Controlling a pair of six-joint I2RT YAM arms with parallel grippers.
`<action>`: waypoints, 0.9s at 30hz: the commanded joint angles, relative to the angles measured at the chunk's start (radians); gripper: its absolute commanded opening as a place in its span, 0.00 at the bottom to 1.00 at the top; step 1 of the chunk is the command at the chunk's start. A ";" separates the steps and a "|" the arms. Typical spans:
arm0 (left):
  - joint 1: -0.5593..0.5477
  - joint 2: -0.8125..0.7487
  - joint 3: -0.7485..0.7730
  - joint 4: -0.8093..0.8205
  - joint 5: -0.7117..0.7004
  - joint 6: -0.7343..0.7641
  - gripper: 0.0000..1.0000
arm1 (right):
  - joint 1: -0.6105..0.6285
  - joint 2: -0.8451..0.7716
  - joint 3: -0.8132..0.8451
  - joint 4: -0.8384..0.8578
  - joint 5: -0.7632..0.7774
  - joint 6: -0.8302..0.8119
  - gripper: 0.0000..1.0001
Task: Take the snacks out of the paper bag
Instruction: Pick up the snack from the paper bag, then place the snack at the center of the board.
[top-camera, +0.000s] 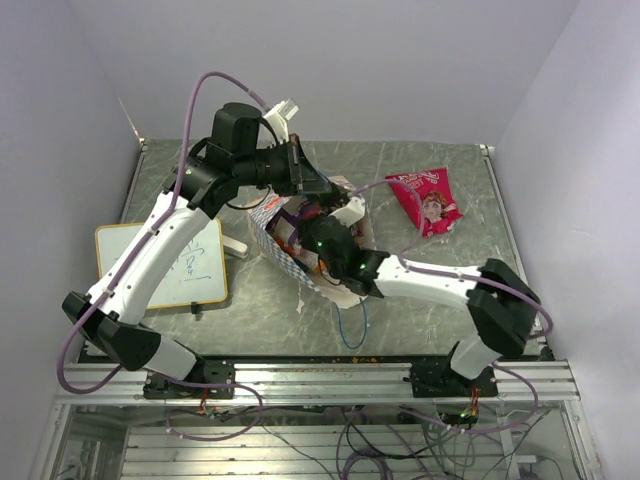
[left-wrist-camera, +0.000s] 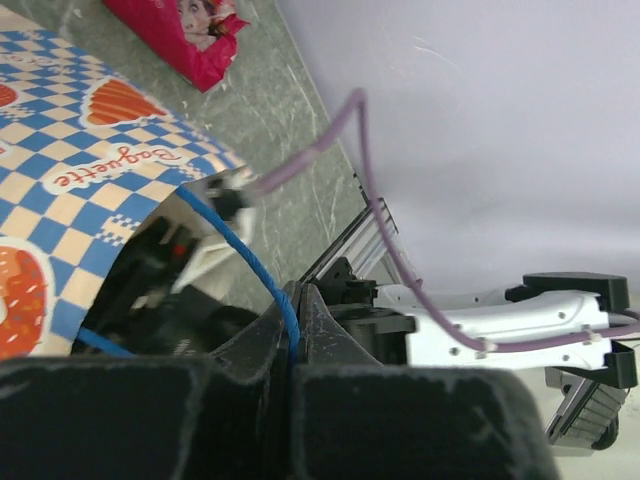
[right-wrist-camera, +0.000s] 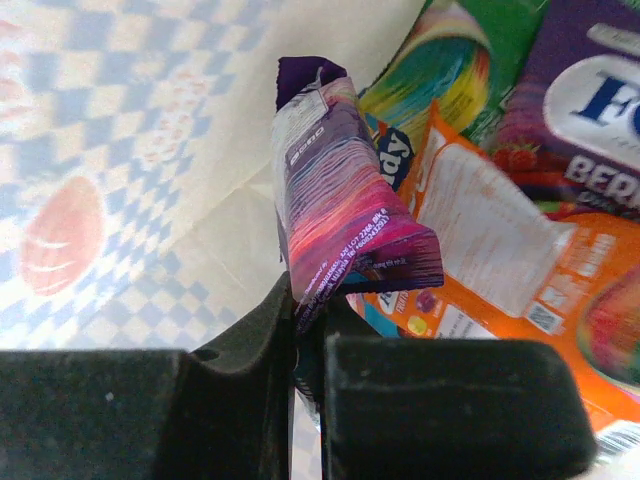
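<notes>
Snacks (right-wrist-camera: 480, 240) crowd the inside of the paper bag (top-camera: 272, 234). The right end effector (right-wrist-camera: 305, 318) is clenched on the lower end of one purple-magenta packet (right-wrist-camera: 335, 190) among them. The best pull is probably straight back out through the mouth, slow enough that the glossy foil does not slip. The left end effector (left-wrist-camera: 297, 312) grips the blue cord handle (left-wrist-camera: 235, 240); holding it taut should keep the mouth open. The bag lies mid-tabletop (top-camera: 270, 310) toward the far edge, and a pink packet (top-camera: 425, 203) lies out near the far right corner.
</notes>
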 joint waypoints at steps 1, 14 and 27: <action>0.040 -0.031 0.010 -0.010 0.004 0.011 0.07 | -0.004 -0.163 0.009 -0.142 0.006 -0.093 0.00; 0.078 -0.025 -0.046 0.039 -0.008 -0.019 0.07 | -0.015 -0.504 0.179 -0.726 -0.170 -0.211 0.00; 0.091 -0.002 -0.062 0.039 -0.052 -0.006 0.07 | -0.015 -0.626 0.587 -1.205 0.099 -0.503 0.00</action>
